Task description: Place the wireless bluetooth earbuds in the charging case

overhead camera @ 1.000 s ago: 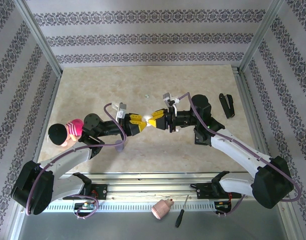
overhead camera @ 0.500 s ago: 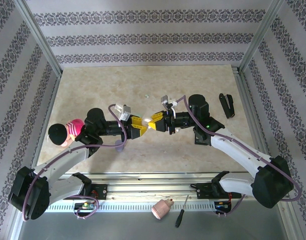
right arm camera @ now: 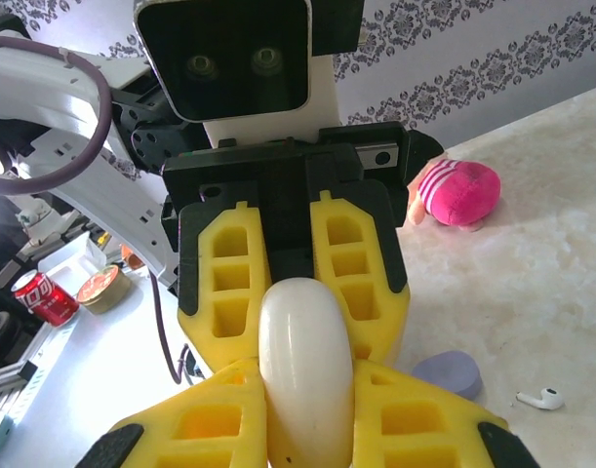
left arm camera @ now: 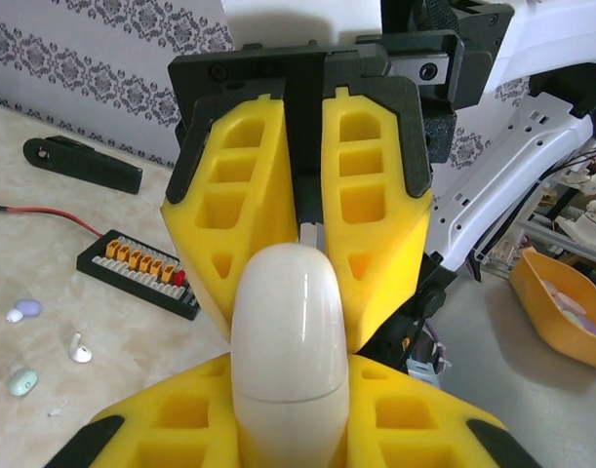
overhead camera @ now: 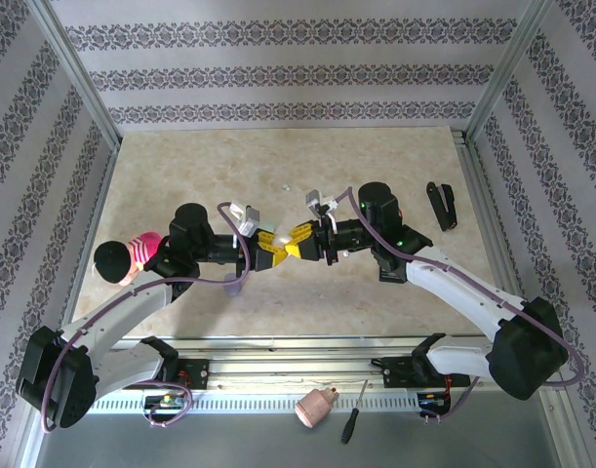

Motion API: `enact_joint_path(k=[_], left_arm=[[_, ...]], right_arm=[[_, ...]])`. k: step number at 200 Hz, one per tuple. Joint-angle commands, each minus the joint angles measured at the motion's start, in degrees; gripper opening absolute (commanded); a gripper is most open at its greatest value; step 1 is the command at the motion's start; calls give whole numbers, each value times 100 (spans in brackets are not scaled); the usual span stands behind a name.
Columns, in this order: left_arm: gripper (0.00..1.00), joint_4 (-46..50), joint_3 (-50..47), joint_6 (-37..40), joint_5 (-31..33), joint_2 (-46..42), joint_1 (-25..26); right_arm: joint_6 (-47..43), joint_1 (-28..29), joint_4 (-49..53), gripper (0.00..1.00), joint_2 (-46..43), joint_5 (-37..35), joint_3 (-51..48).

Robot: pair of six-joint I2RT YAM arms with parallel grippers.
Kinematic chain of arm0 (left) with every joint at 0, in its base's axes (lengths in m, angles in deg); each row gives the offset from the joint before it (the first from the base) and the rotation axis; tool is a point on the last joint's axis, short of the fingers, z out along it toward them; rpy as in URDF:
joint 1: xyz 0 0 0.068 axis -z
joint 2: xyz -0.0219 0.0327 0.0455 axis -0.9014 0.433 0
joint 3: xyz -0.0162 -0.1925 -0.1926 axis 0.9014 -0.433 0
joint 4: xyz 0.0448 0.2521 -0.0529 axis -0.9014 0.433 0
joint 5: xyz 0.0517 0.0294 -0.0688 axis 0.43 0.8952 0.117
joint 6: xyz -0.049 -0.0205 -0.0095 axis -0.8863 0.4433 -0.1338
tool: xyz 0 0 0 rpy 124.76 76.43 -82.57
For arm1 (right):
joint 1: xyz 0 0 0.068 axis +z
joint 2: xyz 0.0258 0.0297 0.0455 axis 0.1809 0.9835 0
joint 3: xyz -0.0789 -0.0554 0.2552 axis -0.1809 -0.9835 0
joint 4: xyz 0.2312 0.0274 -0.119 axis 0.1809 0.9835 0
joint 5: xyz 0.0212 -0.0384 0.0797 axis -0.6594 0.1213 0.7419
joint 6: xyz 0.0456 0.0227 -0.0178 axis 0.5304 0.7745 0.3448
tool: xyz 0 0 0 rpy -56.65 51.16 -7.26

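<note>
Gripping charging case [left arm camera: 290, 331] from both ends, mid-air.
Clamped tight with left pincer [overhead camera: 274, 247] and right pincer [overhead camera: 294, 241], likely to pry it open.

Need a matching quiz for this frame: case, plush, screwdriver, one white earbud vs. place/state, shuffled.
Things
1. cream charging case
2. pink plush toy
3. screwdriver
4. white earbud

Place or state
A. lying on the grey ledge in front of the arm bases
B. clamped at both ends
C. beside a mint earbud
D. at the left edge of the table

Pairs: 1-B, 2-D, 3-A, 4-C
</note>
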Motion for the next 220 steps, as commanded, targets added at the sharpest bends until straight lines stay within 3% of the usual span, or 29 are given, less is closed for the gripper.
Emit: enact_joint_path(k=[1,11,28,46,92,128,166,195,220], left_arm=[[8,180,170,297,-262,16,202],[1,190,158,352,-255,21,202],[0,293,132,535,-164,-1,201],[0,396,77,778,-124,-62,210],[0,419,-186,1622,215,-348,376],[0,19,-562,2353,935,-553,379],[0,-465,-690,2878,1232,-558,378],[0,-832,-721,2835,1364,-502,404],[0,-1809,-992,2458,1717,-463,448]], right_arm=[[-120,114,-84,8,85,3,193],[-116,117,-85,10,85,-36,186],[12,78,-117,37,59,-314,163],[258,-56,-182,46,28,-651,149],[673,-351,-336,56,-48,-1225,174],[648,-374,-523,73,-412,-1242,40],[821,-653,-353,86,-1007,-2481,-294],[1423,-1189,204,86,-1431,-3631,-668],[1711,-1728,806,85,-1591,-3861,-968]])
